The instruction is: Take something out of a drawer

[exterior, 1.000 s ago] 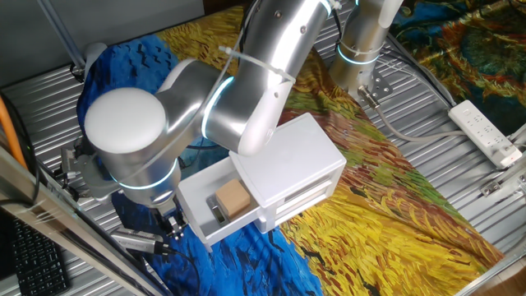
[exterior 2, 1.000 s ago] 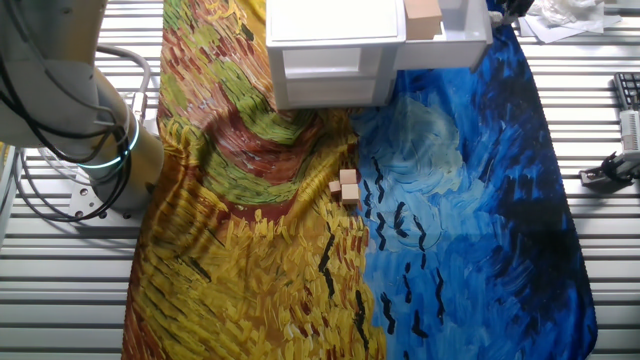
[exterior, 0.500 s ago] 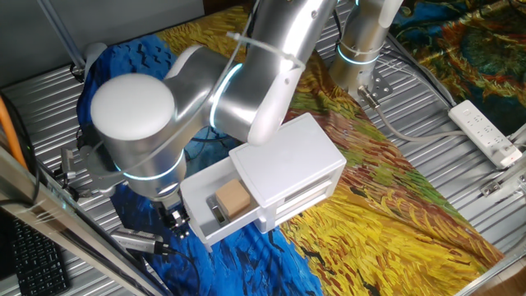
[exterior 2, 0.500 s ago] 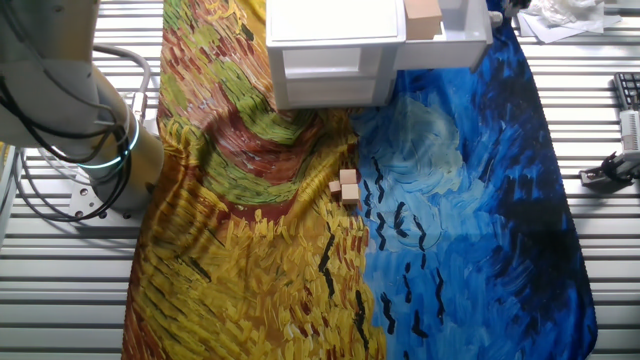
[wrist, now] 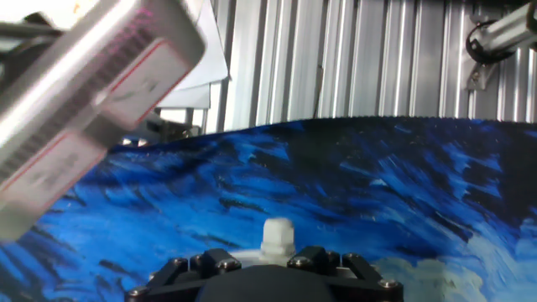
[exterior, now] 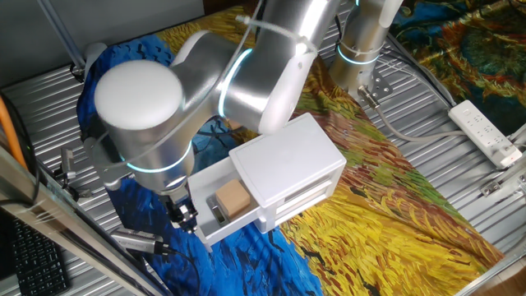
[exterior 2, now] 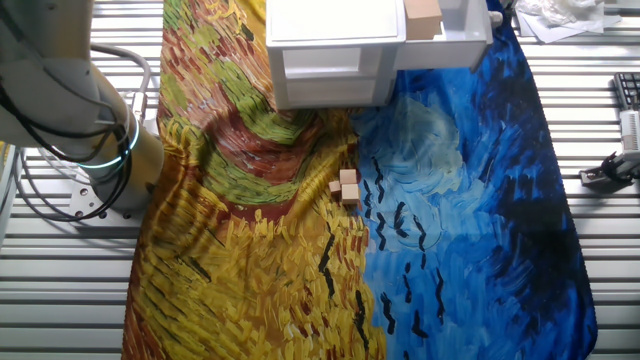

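Table: ribbed metal top [exterior 2: 60, 290], showing bare beyond the cloth on the far side of the jaws in the hand view.
Cloth: painted blue and yellow sheet [exterior 2: 300, 260] spread over the table, its blue part lying under and ahead of the jaws.
Arm: silver, bulky [exterior: 205, 90], leaning over the cabinet and hiding the space behind the pulled-out drawer.
Cabinet: small white box [exterior: 288, 164] standing on the cloth, behind the jaws.
Drawer: white, pulled out [exterior: 215, 224]; round white knob [wrist: 278, 236] sitting just ahead of the jaws, between them.
Gripper: raised at the drawer's front [exterior: 182, 218]; the jaws stand about half open, nothing seen in their hold.
Block: light-brown wooden cube [exterior: 233, 198] resting inside the open drawer, behind the jaws, apart from them.
Loose cubes: small wooden cluster [exterior 2: 345, 187] on the cloth, well apart from the jaws.
Edges: drawer front close against the jaws; open blue cloth ahead of them.
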Controlling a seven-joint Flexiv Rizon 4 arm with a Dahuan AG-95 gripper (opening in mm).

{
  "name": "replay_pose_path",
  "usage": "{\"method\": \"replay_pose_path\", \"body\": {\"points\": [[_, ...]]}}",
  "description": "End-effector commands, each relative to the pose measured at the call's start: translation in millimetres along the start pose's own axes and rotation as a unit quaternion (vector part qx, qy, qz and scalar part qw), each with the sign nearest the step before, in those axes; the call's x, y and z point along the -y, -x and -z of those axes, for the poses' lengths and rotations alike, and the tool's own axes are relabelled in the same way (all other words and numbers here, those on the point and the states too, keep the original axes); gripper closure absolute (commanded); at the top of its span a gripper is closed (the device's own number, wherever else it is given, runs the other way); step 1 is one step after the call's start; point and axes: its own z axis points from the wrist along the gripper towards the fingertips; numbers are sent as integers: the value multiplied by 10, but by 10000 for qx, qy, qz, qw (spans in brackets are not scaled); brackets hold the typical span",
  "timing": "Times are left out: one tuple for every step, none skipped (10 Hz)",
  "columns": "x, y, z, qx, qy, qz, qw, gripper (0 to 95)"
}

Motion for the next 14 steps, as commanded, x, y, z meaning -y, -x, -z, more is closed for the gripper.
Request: {"method": "replay_pose_path", "body": {"points": [[34, -219, 86, 19, 43, 61, 10000, 380], [49, -296, 105, 21, 53, 77, 10000, 380], [63, -410, 119, 35, 61, 66, 10000, 380], [73, -509, 103, 55, 76, 42, 9999, 380], [69, -564, 73, 69, 95, 23, 9999, 380], [63, -593, 42, 98, 120, 8, 9999, 380], [65, -593, 39, 92, 128, -7, 9999, 380], [65, -593, 39, 94, 144, -21, 9999, 380], [65, -593, 39, 78, 142, -26, 9999, 380], [65, -593, 39, 83, 145, -26, 9999, 380], [65, -593, 39, 73, 147, -31, 9999, 380], [65, -594, 39, 72, 149, -22, 9999, 380], [65, -594, 39, 126, 144, -49, 9998, 380], [65, -594, 39, 184, 129, -58, 9997, 380]]}}
